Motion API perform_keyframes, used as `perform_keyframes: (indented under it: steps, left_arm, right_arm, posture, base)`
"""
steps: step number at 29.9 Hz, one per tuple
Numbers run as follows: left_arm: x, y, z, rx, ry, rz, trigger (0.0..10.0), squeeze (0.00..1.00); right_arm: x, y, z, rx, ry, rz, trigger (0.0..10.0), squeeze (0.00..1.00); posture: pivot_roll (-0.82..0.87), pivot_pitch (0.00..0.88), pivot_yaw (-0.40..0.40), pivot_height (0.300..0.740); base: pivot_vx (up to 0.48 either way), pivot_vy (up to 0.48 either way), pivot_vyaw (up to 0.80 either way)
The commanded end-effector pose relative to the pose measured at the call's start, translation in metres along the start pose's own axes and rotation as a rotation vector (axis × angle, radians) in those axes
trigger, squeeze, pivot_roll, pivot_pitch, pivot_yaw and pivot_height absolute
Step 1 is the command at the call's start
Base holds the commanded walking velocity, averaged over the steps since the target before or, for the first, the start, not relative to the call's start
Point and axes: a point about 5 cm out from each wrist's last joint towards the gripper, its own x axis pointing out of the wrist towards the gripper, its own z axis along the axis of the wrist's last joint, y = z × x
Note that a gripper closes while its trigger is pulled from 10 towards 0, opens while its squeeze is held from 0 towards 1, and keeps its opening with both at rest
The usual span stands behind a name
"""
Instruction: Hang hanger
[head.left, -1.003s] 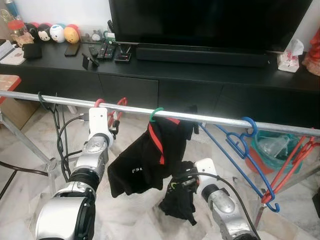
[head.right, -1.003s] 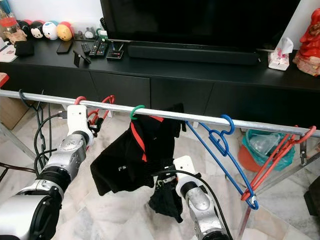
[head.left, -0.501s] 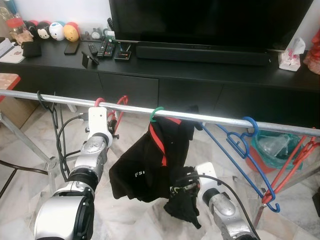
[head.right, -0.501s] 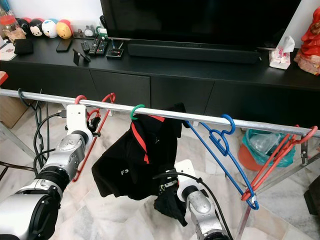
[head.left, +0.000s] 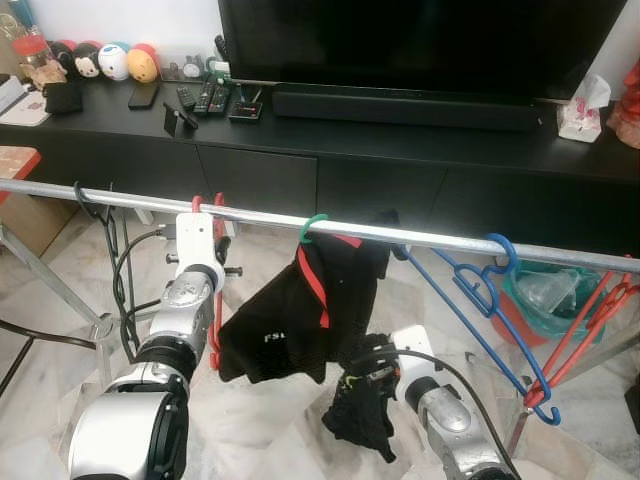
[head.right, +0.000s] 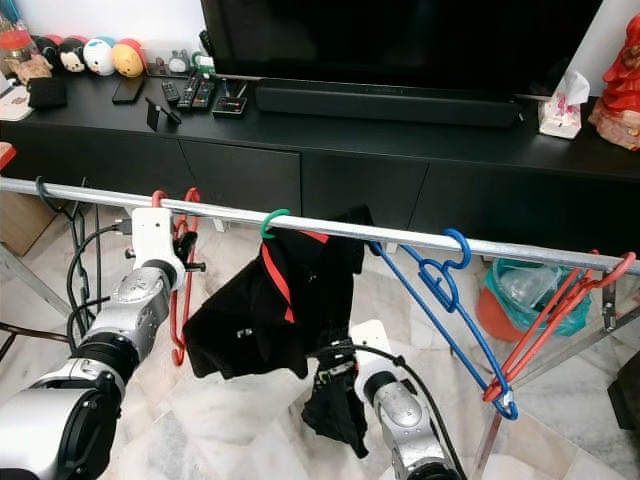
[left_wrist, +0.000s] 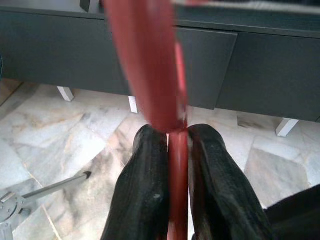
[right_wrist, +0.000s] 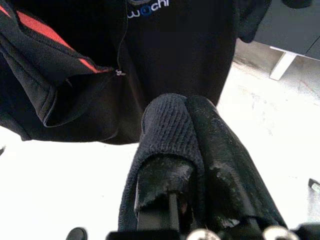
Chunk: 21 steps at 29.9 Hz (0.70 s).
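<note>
The left arm is raised toward the rail (head.left: 420, 238) at about 10 o'clock, and the left gripper (left_wrist: 172, 150) is clamped on the red hanger (head.left: 214, 300), whose hook sits over the rail. The right arm is held low at 5 o'clock, the right gripper (right_wrist: 187, 125) closed on black cloth (head.left: 360, 420) below the black shirt (head.left: 300, 320) hung on the green hanger (head.left: 312, 226).

A metal rail (head.left: 420, 236) is running across the scene from nine o'clock to three o'clock. Hanging on it are a red hanger (head.left: 213, 290), a green-hooked hanger (head.left: 312, 227) bearing a black garment (head.left: 300, 315), a blue hanger (head.left: 480, 300) and, at three o'clock, more red hangers (head.left: 590, 320).
</note>
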Motion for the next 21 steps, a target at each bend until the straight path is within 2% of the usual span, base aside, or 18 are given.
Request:
perform_keyframes:
  steps: [1, 5, 9, 18, 19, 20, 21]
  left_arm:
    - [0.000, -0.001, -0.003, 0.023, 0.011, -0.004, 0.0, 0.00]
    - [-0.003, 0.001, -0.003, 0.043, -0.013, -0.001, 0.0, 0.00]
    - [-0.004, 0.004, 0.006, 0.048, -0.077, 0.007, 0.0, 0.00]
    - [-0.011, 0.002, 0.017, 0.133, -0.172, -0.027, 0.0, 0.00]
    - [-0.014, 0.001, 0.016, 0.150, -0.188, -0.047, 3.2, 0.00]
    - [-0.018, 0.000, 0.013, 0.159, -0.186, -0.064, 10.0, 0.00]
    - [-0.019, 0.000, 0.011, 0.159, -0.184, -0.073, 10.0, 0.00]
  right_arm:
    - [0.001, -0.002, 0.003, -0.006, -0.016, -0.006, 10.0, 0.00]
    - [0.001, -0.004, 0.001, -0.004, -0.011, -0.014, 10.0, 0.00]
    - [0.001, -0.005, 0.001, -0.004, -0.007, -0.022, 10.0, 0.00]
    - [0.001, -0.008, -0.002, -0.005, 0.003, -0.031, 10.0, 0.00]
    - [0.001, -0.010, -0.003, -0.003, 0.011, -0.038, 10.0, 0.00]
    - [0.001, -0.010, -0.003, -0.003, 0.016, -0.039, 10.0, 0.00]
    - [0.001, -0.011, -0.004, -0.003, 0.017, -0.038, 10.0, 0.00]
  posture:
    - [-0.04, 0.080, -0.003, 0.740]
    - [-0.04, 0.063, -0.001, 0.740]
    - [-0.04, 0.057, -0.001, 0.740]
    - [-0.03, 0.028, 0.003, 0.740]
    - [-0.03, 0.022, 0.005, 0.740]
    - [-0.03, 0.019, 0.006, 0.740]
    - [-0.03, 0.019, 0.006, 0.740]
  base:
    - [0.000, 0.000, 0.00]
    - [0.000, 0.000, 0.00]
    - [0.000, 0.000, 0.00]
    - [0.000, 0.000, 0.00]
    - [0.000, 0.000, 0.00]
    - [0.000, 0.000, 0.00]
    - [0.000, 0.000, 0.00]
